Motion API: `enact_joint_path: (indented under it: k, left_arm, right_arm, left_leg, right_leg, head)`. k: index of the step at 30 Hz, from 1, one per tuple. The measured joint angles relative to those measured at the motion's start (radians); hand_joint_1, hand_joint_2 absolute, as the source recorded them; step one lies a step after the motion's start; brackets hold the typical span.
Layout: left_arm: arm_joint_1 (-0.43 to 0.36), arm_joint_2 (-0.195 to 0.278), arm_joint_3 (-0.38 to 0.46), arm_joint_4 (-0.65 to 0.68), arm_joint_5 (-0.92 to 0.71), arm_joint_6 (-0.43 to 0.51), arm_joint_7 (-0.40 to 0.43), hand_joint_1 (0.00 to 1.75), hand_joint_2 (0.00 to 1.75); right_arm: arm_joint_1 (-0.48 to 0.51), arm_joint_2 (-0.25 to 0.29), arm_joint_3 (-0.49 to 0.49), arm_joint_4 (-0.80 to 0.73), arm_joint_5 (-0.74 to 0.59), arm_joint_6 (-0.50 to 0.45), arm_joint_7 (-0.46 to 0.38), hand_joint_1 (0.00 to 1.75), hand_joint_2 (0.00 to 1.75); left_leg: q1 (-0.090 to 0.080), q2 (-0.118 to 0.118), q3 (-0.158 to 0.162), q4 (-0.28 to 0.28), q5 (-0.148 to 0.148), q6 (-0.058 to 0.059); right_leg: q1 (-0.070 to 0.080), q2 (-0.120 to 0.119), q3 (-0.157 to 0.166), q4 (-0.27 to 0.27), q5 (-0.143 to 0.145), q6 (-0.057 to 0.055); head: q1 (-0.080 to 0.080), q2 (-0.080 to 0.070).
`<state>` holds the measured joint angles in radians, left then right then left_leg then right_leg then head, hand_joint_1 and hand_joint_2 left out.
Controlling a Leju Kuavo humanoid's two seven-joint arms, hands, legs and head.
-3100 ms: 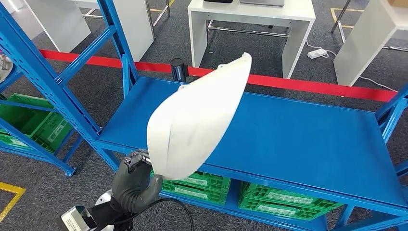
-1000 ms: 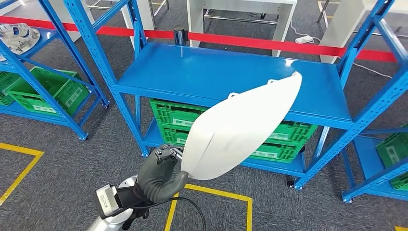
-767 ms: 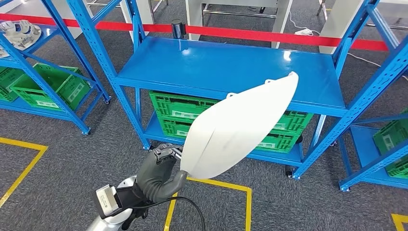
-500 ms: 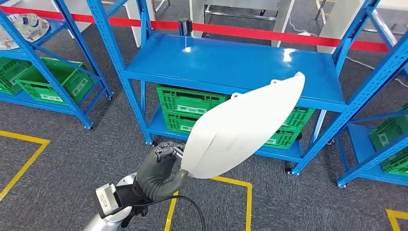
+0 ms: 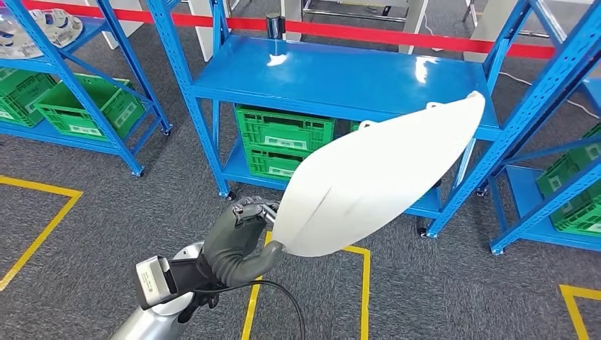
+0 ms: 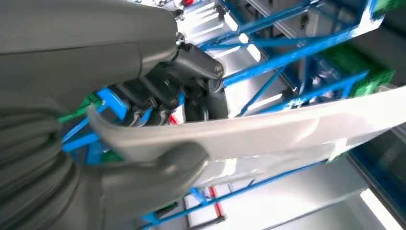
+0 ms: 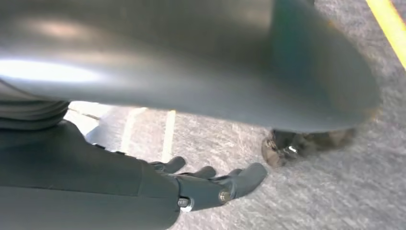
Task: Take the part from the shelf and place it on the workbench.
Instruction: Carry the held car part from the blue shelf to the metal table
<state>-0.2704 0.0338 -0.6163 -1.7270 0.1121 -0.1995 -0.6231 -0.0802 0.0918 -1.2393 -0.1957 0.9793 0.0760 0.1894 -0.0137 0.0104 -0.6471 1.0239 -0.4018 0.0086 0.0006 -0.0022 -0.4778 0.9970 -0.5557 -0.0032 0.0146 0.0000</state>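
1. Check the left hand (image 5: 237,237): its thumb and fingers clamp the narrow lower end of the white part (image 5: 375,180).
2. Note that the part is held in the air, slanting up and to the right, in front of the blue shelf (image 5: 340,74).
3. Confirm the grip in the left wrist view: the thumb (image 6: 158,167) presses on the part's edge.
4. Check the right hand (image 7: 210,184): it hangs over grey carpet (image 7: 311,191), fingers loosely extended, holding nothing.
5. Observe the green crates (image 5: 283,142) on the lower tier.
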Motion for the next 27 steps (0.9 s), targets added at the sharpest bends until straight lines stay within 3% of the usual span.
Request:
enact_joint_path:
  k: [2, 5, 6, 8, 10, 12, 13, 15, 17, 20, 21, 22, 23, 24, 25, 27]
  left_arm:
    - [-0.001, 0.003, -0.002, -0.004, 0.002, 0.0, -0.008, 1.75, 1.75]
    - [-0.003, 0.009, -0.005, -0.005, 0.002, 0.0, -0.02, 1.75, 1.75]
    - [-0.003, 0.01, -0.006, -0.004, 0.003, 0.0, -0.022, 1.75, 1.75]
    - [-0.003, 0.013, -0.007, -0.003, 0.004, 0.0, -0.026, 1.75, 1.75]
    - [-0.005, 0.015, -0.007, -0.003, 0.005, 0.0, -0.027, 1.75, 1.75]
    - [-0.011, 0.015, -0.008, -0.003, 0.006, 0.0, -0.029, 1.75, 1.75]
    - [-0.014, 0.015, -0.009, -0.002, 0.008, 0.0, -0.031, 1.75, 1.75]
    - [-0.016, 0.017, -0.009, -0.001, 0.011, 0.001, -0.034, 1.75, 1.75]
    - [-0.018, 0.018, -0.009, 0.002, 0.013, 0.001, -0.035, 1.75, 1.75]
    - [-0.019, 0.018, -0.009, 0.008, 0.013, 0.001, -0.036, 1.75, 1.75]
    - [-0.018, 0.019, -0.009, 0.011, 0.013, 0.001, -0.036, 1.75, 1.75]
    - [-0.017, 0.019, -0.009, 0.013, 0.013, 0.001, -0.036, 1.75, 1.75]
    - [-0.017, 0.019, -0.009, 0.015, 0.013, 0.001, -0.036, 1.75, 1.75]
    - [-0.017, 0.019, -0.009, 0.016, 0.013, 0.001, -0.036, 1.75, 1.75]
    - [-0.018, 0.019, -0.009, 0.016, 0.013, 0.0, -0.036, 1.75, 1.75]
    - [-0.021, 0.018, -0.01, 0.017, 0.013, -0.001, -0.036, 1.75, 1.75]
  right_arm:
    - [0.001, 0.001, -0.001, 0.0, 0.008, -0.002, -0.022, 0.0, 0.0]
    - [0.001, 0.0, -0.001, 0.0, 0.018, -0.004, -0.044, 0.0, 0.0]
    - [0.001, 0.0, -0.001, 0.0, 0.021, -0.004, -0.046, 0.0, 0.0]
    - [0.002, 0.001, -0.001, 0.0, 0.026, -0.004, -0.048, 0.0, 0.0]
    - [0.002, 0.002, 0.0, 0.0, 0.027, -0.004, -0.047, 0.0, 0.0]
    - [0.003, 0.003, 0.0, 0.0, 0.028, -0.004, -0.047, 0.0, 0.0]
    - [0.004, 0.003, 0.0, 0.0, 0.028, -0.004, -0.048, 0.0, 0.0]
    - [0.004, 0.004, 0.0, 0.0, 0.029, -0.004, -0.05, 0.0, 0.0]
    - [0.005, 0.005, 0.0, 0.0, 0.034, -0.004, -0.052, 0.0, 0.0]
    - [0.009, 0.005, 0.0, 0.0, 0.042, 0.0, -0.055, 0.0, 0.0]
    - [0.01, 0.006, 0.0, 0.0, 0.044, 0.002, -0.055, 0.0, 0.0]
    - [0.011, 0.005, 0.0, 0.0, 0.045, 0.001, -0.055, 0.0, 0.0]
    - [0.012, 0.005, 0.0, 0.0, 0.045, 0.0, -0.056, 0.0, 0.0]
    - [0.012, 0.005, 0.0, 0.0, 0.046, 0.0, -0.057, 0.0, 0.0]
    - [0.011, 0.005, 0.0, 0.0, 0.046, -0.001, -0.058, 0.0, 0.0]
    - [0.01, 0.005, 0.001, 0.0, 0.046, 0.001, -0.059, 0.0, 0.0]
  left_leg:
    - [0.002, -0.004, -0.015, 0.026, -0.033, -0.013]
    - [0.012, -0.008, -0.07, 0.19, -0.162, -0.033]
    - [0.015, -0.007, -0.083, 0.246, -0.181, -0.037]
    - [0.02, -0.006, -0.064, 0.27, -0.158, -0.043]
    - [0.025, 0.011, 0.027, 0.152, -0.115, -0.046]
    - [0.02, 0.036, 0.11, 0.025, -0.11, -0.037]
    - [0.017, 0.042, 0.126, -0.005, -0.117, -0.028]
    - [0.013, 0.029, 0.121, -0.014, -0.116, -0.007]
    - [0.015, 0.013, 0.115, -0.018, -0.107, 0.011]
    - [0.014, -0.011, 0.1, -0.018, -0.092, 0.025]
    - [0.012, -0.021, 0.094, -0.017, -0.088, 0.027]
    - [0.01, -0.032, 0.09, -0.015, -0.086, 0.028]
    - [0.009, -0.043, 0.087, -0.013, -0.084, 0.027]
    - [0.007, -0.054, 0.085, -0.011, -0.082, 0.027]
    - [0.007, -0.065, 0.084, -0.01, -0.081, 0.025]
    - [0.006, -0.084, 0.08, -0.006, -0.078, 0.018]
  right_leg:
    - [-0.006, -0.005, -0.013, -0.004, 0.018, -0.013]
    - [-0.008, -0.016, -0.044, -0.005, 0.046, -0.02]
    - [-0.009, -0.022, -0.055, -0.003, 0.053, -0.019]
    - [-0.01, -0.036, -0.075, 0.001, 0.066, -0.015]
    - [-0.012, -0.051, -0.089, 0.008, 0.073, -0.008]
    - [-0.011, -0.065, -0.095, 0.013, 0.078, 0.002]
    - [-0.009, -0.072, -0.095, 0.015, 0.08, 0.008]
    - [-0.009, -0.086, -0.094, 0.015, 0.083, 0.021]
    - [-0.013, -0.069, -0.104, 0.04, 0.062, 0.034]
    - [-0.016, -0.016, -0.176, 0.21, -0.041, 0.042]
    - [-0.015, -0.011, -0.2, 0.268, -0.064, 0.041]
    - [-0.015, -0.009, -0.211, 0.296, -0.069, 0.04]
    - [-0.014, -0.007, -0.204, 0.288, -0.054, 0.036]
    - [-0.013, -0.004, -0.179, 0.243, -0.025, 0.032]
    - [-0.011, 0.007, -0.141, 0.172, 0.01, 0.026]
    - [-0.009, 0.04, -0.082, 0.053, 0.048, 0.016]
  head:
    - [-0.002, 0.0]
    - [-0.01, 0.0]
    - [-0.011, 0.0]
    - [-0.012, 0.0]
    - [-0.012, 0.0]
    - [-0.013, 0.0]
    - [-0.013, 0.0]
    - [-0.01, 0.0]
    - [-0.008, 0.0]
    - [-0.002, 0.0]
    - [-0.001, 0.0]
    - [-0.001, 0.0]
    - [0.0, 0.0]
    - [0.0, 0.0]
    - [0.001, 0.0]
    - [0.001, 0.0]
